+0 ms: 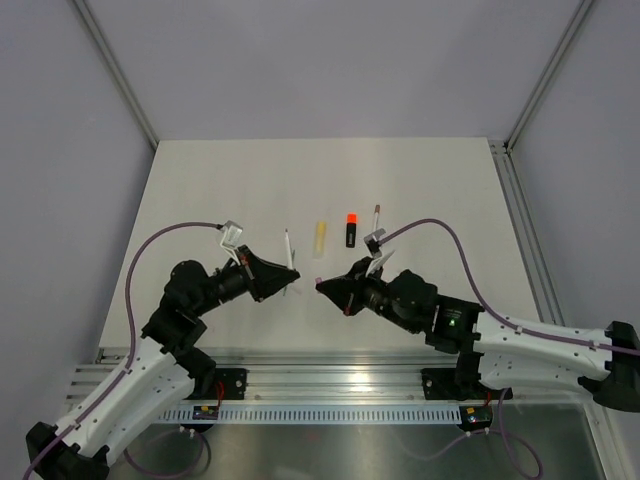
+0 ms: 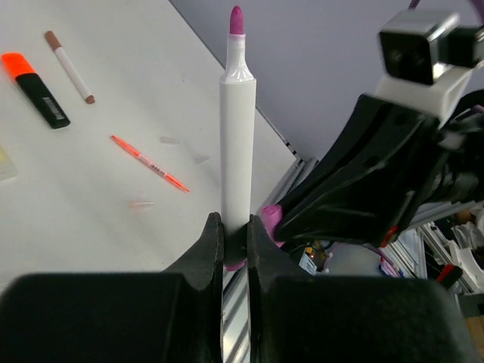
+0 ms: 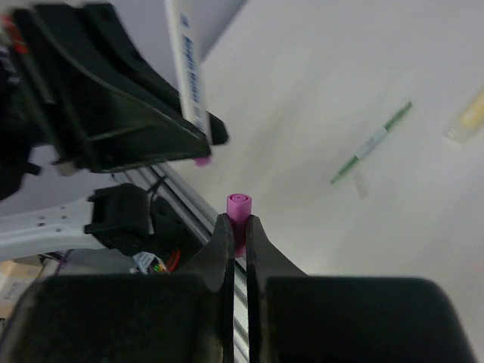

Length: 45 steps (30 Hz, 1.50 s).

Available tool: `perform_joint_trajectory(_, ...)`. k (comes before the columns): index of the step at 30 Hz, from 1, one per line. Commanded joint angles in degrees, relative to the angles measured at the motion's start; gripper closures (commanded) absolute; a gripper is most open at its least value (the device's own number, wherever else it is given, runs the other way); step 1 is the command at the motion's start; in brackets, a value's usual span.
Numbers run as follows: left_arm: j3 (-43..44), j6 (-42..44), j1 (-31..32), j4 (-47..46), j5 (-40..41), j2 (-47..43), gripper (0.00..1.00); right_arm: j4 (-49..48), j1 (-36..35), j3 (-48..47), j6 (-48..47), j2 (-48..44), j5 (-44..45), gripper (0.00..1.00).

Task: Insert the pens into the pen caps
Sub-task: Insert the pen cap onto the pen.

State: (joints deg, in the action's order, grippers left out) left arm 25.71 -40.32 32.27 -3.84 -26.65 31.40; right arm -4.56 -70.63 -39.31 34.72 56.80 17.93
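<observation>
The left tool (image 2: pixel 235 224) is closed on the white pen (image 2: pixel 236 136), pinching it low on the barrel, close to the rear end. Most of the barrel and the magenta felt tip stand clear above the fingers. The pen looks light, stiff and smooth-sided, so I judge it may swivel or slide in so short a pinch. A hold nearer the middle would likely steady the tip better.

Just past the left tool, facing it with a small gap between, the right tool (image 3: pixel 238 225) is clamped on the magenta cap (image 3: pixel 239 206). It holds the cap by its lower part, and the round top end is free. The cap is tiny, hard and probably slick, liable to pop out if squeezed off-centre.

Farther beyond, on the table (image 2: pixel 113 227), lie an orange-red pen (image 2: pixel 150 162) and a black highlighter (image 2: pixel 34 87), well apart from both tools.
</observation>
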Motion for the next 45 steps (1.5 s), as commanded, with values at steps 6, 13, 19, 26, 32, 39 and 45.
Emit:
perform_joint_trajectory(6, 5.9, -4.7, -0.1, -11.3, -12.4, 2.6, 1.0, -8.4, 0.4, -8.1, -11.8, -8.5, -9.9, 1.0)
perform_joint_trajectory(13, 3.2, -14.3, 0.6, -20.1, -16.3, 0.8, 1.0, -10.1, 1.1, -16.9, -11.7, -5.7, -16.7, 1.0)
perform_joint_trajectory(19, 2.7, -16.2, 0.9, -23.8, -20.7, 2.0, 1.0, -13.6, 2.7, -23.2, -10.5, 0.1, -17.7, 1.0)
perform_joint_trajectory(26, 9.6, -12.6, 0.9, -21.9, -24.8, 6.2, 1.0, -22.0, 15.1, -26.5, -1.2, 5.7, -32.9, 1.0)
perform_joint_trajectory(32, 7.3, -22.7, 0.9, -37.1, -25.8, 7.9, 1.0, -25.5, 18.0, -24.5, -1.0, 6.0, -38.9, 1.0)
perform_joint_trajectory(39, 3.8, -29.5, 1.2, -44.7, -25.4, 6.1, 1.0, -32.1, 19.2, -22.0, 3.9, 7.6, -46.4, 1.0)
perform_joint_trajectory(45, 3.5, -28.4, 2.3, -42.8, -24.9, 5.1, 1.0, -35.8, 19.2, -21.6, 6.8, 9.9, -47.8, 1.0)
